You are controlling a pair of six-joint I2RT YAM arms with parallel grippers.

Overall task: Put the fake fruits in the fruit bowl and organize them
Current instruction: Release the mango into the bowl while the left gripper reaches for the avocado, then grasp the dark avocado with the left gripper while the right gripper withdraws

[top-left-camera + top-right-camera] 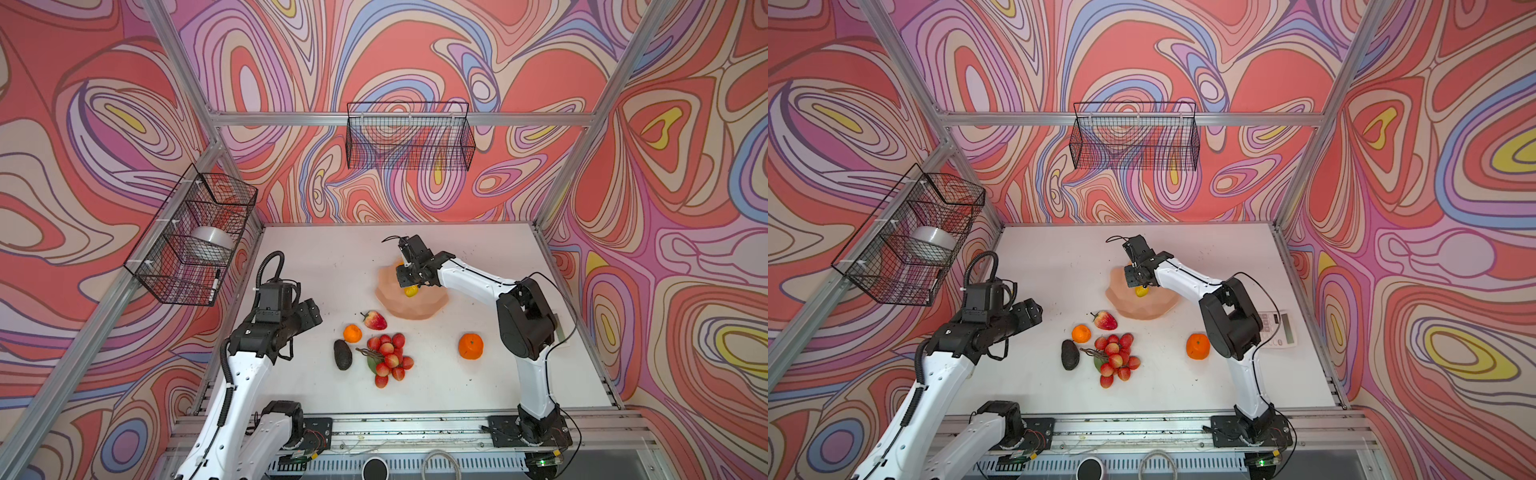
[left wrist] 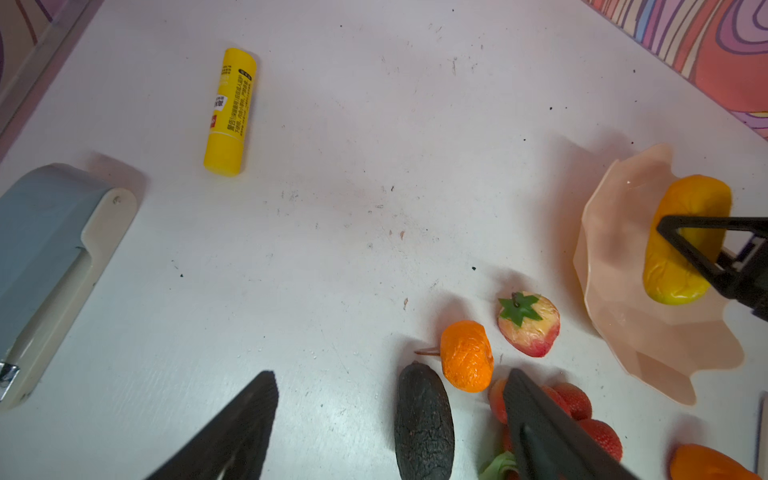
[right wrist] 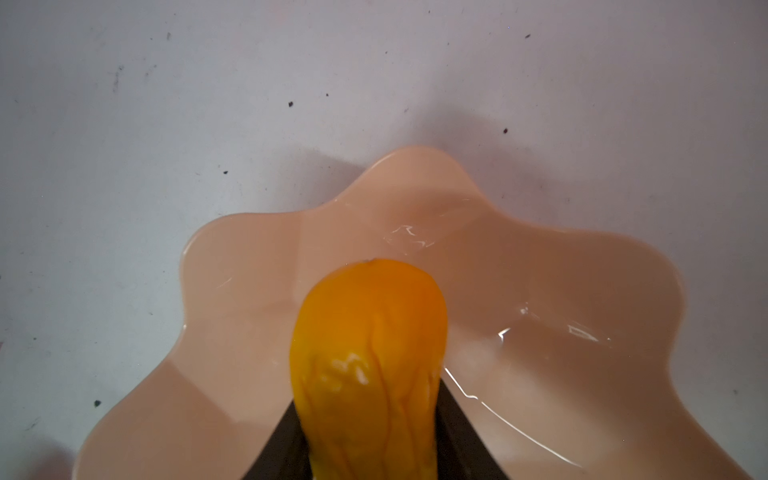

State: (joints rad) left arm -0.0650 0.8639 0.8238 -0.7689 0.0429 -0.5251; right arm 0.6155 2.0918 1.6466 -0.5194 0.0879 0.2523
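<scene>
Reading from the left of a top view, the left end effector point(image 2: 390, 374) stands wide and empty over bare counter point(image 1: 449, 390), left of the fruit cluster. The avocado point(image 1: 342, 354), small orange point(image 1: 352, 333), strawberry point(image 1: 376, 321) and berry bunch point(image 1: 390, 359) lie close together at centre; avocado and small orange nearly touch. Open counter lies below the cluster toward the lower edge. Right of centre, the right end effector point(image 1: 409, 286) grips the yellow-orange fruit point(image 1: 411, 291) over the fruit bowl point(image 1: 415, 309), inside its scalloped rim; contact with the bowl cannot be determined. The large orange point(image 1: 471, 345) sits alone further right, clear of the bowl.
</scene>
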